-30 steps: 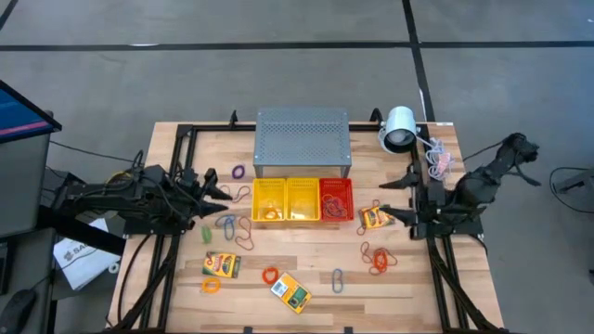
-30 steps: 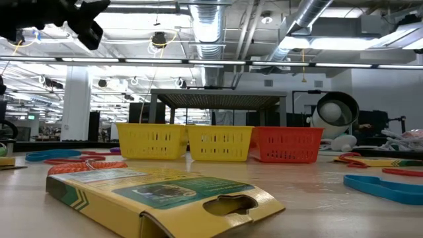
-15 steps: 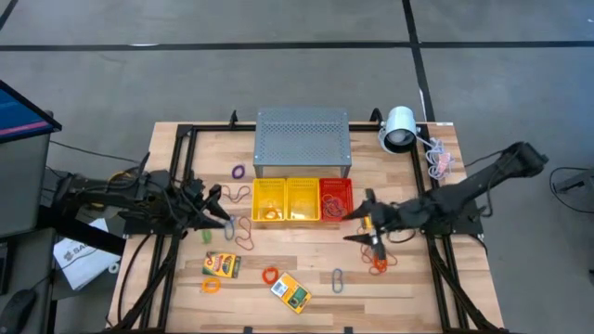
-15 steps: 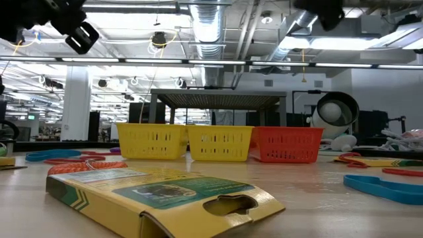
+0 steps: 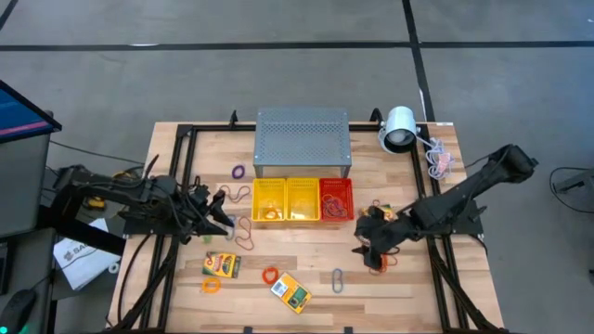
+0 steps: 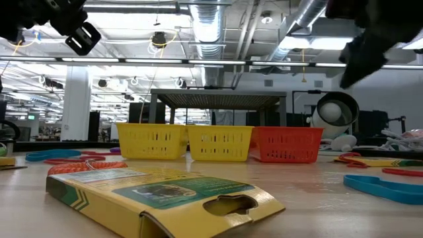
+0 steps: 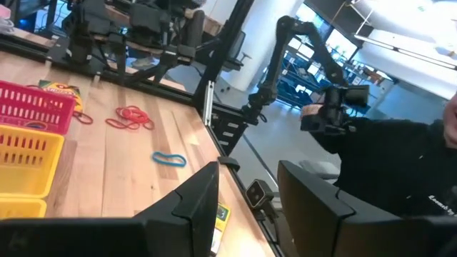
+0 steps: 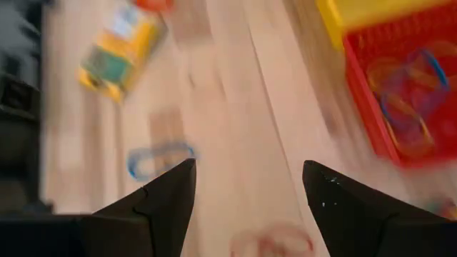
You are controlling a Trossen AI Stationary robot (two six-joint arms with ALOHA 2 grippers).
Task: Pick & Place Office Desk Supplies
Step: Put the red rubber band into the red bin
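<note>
Office desk supplies [image 5: 222, 264] scattered over near half of table [image 5: 306, 264], some already in baskets [image 5: 303, 199]. Judged mid-approach: right gripper [image 5: 363, 237] open and empty above red bands [image 5: 377, 260] right of centre. Next: descend squarely onto one loop. Left gripper [image 5: 225, 221] partly open, empty (waiting at left). Bare wood between items; baskets close on far side.

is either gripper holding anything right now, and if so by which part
Nothing is held. The right gripper is open over red bands, and the left gripper shows an empty gap between its fingers.
</note>
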